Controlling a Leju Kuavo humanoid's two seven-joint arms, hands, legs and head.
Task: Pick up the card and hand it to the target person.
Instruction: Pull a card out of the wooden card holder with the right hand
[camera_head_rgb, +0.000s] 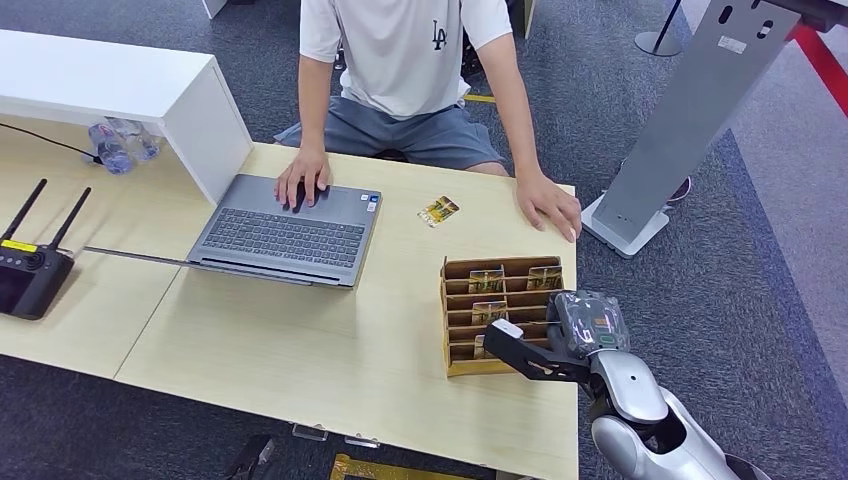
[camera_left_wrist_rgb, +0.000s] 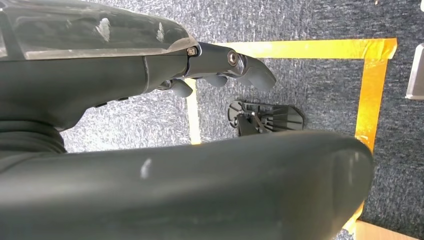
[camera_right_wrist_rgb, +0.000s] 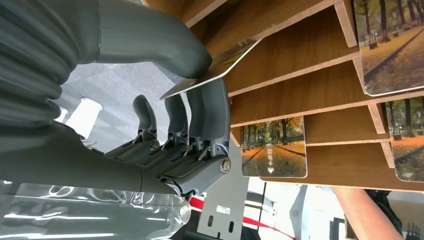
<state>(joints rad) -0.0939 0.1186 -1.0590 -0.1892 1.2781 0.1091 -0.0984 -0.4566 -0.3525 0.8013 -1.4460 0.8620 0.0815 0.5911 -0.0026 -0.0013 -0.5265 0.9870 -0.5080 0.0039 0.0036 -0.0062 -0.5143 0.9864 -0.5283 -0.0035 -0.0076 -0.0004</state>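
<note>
While at the card rack | right hand pinches card between thumb and fingers | left hand curled, holding nothing

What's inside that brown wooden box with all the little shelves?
The brown wooden slotted box holds cards with autumn tree pictures. The right hand pinches one card at a slot. The hand covers the nearer slots on the right, so cards there can't be seen.

Card — autumn-orange trees; wooden rack — brown; laptop grey.
</note>
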